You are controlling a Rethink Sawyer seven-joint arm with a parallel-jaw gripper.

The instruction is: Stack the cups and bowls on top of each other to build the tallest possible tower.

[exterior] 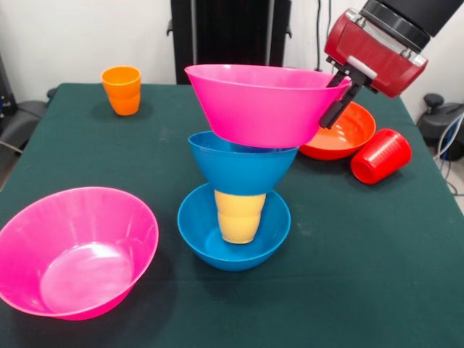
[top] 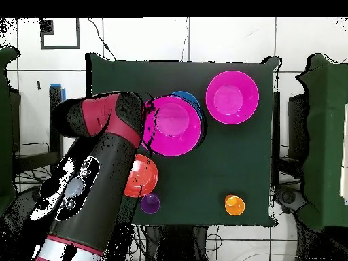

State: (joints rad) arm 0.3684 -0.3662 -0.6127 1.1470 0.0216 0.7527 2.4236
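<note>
One pink bowl [exterior: 261, 105] atop tower [exterior: 239, 196], tool [exterior: 335, 101] seemingly clamped on rim; light, stiff, slippery

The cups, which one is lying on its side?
The red cup, lying tipped over beside the orange-red bowl. The orange cup stands alone, and the yellow cup stands inside the bottom blue bowl.
</note>
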